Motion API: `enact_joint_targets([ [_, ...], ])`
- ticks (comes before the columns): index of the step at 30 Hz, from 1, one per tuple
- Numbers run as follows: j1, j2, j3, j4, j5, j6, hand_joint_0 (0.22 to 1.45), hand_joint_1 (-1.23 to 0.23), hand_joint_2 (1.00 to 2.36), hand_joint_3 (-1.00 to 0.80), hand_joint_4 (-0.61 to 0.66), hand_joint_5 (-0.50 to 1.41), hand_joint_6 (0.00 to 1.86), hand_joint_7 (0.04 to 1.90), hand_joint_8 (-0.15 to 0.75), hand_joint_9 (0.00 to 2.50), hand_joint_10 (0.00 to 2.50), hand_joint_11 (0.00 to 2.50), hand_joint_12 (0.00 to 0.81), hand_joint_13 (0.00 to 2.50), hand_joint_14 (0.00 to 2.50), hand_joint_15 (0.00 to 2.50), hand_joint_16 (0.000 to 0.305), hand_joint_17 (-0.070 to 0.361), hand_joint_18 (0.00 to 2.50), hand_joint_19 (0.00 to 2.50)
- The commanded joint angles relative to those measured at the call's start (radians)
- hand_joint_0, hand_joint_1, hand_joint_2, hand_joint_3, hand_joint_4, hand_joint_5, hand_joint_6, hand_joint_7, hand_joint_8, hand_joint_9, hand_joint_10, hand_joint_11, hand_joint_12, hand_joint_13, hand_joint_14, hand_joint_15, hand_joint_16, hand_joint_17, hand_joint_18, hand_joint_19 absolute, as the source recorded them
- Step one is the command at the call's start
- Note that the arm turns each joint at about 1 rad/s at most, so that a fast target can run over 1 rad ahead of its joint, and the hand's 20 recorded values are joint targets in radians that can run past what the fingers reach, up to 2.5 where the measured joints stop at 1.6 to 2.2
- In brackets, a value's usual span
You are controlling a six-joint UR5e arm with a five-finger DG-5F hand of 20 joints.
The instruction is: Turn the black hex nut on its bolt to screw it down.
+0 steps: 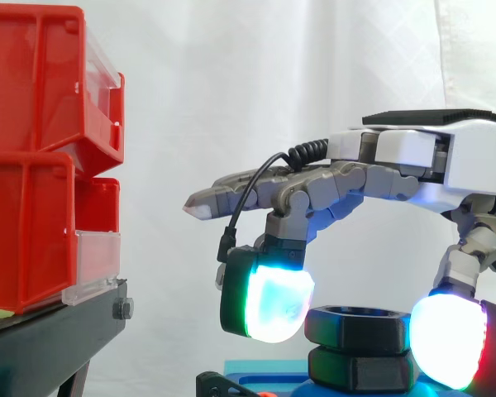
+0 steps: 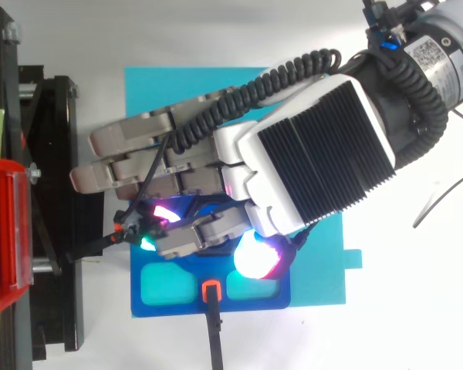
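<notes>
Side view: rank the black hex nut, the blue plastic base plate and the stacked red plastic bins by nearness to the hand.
1. Black hex nut: between the hand's pads.
2. Blue plastic base plate: just below the pads.
3. Stacked red plastic bins: far left.

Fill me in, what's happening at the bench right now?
The robot hand is over the blue fixture on the cyan mat. It is pinching the black hex nut between two glowing pads, one on each side, with its other fingers stretched out straight. The nut sits directly above another black hex piece. The red bins stand off to the side, apart from the hand.
</notes>
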Motion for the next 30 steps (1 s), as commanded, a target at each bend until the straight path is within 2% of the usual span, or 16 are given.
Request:
enact_joint_targets([
  [1,-0.001,0.001,-0.016,0.010,-0.001,0.000,0.37,-0.60,1.00,-0.50,0.27,-0.09,0.50,1.14,0.245,0.62,0.00,0.03,0.472,0.18,0.00,0.00,0.058,0.132,0.10,0.23],
  [3,-0.001,0.001,-0.030,0.033,-0.001,0.000,0.35,-0.57,1.00,-0.50,0.28,-0.09,0.50,1.14,0.253,0.63,0.00,0.03,0.480,0.19,0.00,0.00,0.061,0.136,0.11,0.23],
  [8,-0.001,0.000,-0.036,0.042,-0.001,0.000,0.34,-0.55,1.00,-0.50,0.29,-0.08,0.50,1.13,0.258,0.63,0.00,0.03,0.491,0.19,0.00,0.00,0.062,0.139,0.12,0.24],
  [25,-0.006,0.000,-0.036,0.042,-0.001,0.002,0.51,-0.59,1.00,-0.50,0.17,-0.07,0.50,1.26,0.199,0.64,0.00,0.05,0.418,0.17,0.00,0.00,0.046,0.103,0.07,0.27],
  [30,-0.006,0.001,-0.036,0.045,-0.001,0.002,0.39,-0.52,1.00,-0.50,0.25,-0.08,0.50,1.16,0.245,0.65,0.00,0.04,0.470,0.20,0.00,0.00,0.057,0.128,0.13,0.25],
])
